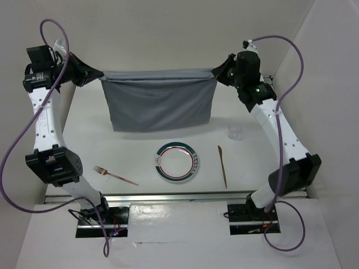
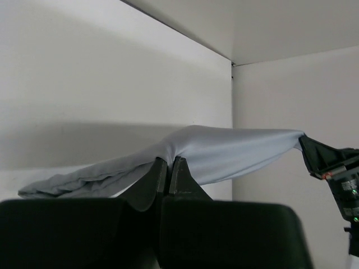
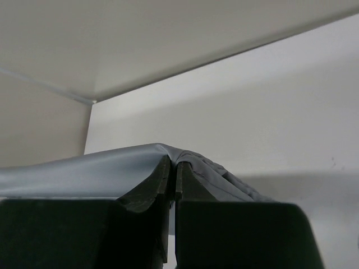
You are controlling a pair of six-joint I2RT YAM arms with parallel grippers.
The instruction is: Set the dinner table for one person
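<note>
A grey cloth [image 1: 159,101] hangs stretched above the far part of the white dinner table [image 1: 84,145], its lower edge near the tabletop. My left gripper [image 1: 96,74] is shut on the cloth's left top corner, and my right gripper [image 1: 216,73] is shut on its right top corner. In the left wrist view the cloth [image 2: 224,148] runs from between the pinched fingers of my left gripper [image 2: 169,161] toward the other arm. In the right wrist view my right gripper [image 3: 173,162] pinches a fold of the cloth [image 3: 84,171].
A plate with a green and red rim [image 1: 176,162] lies on the table near its front. A copper fork [image 1: 115,175] lies left of it, a copper knife [image 1: 222,165] to its right. A clear glass [image 1: 235,131] stands behind the knife. White walls enclose the table.
</note>
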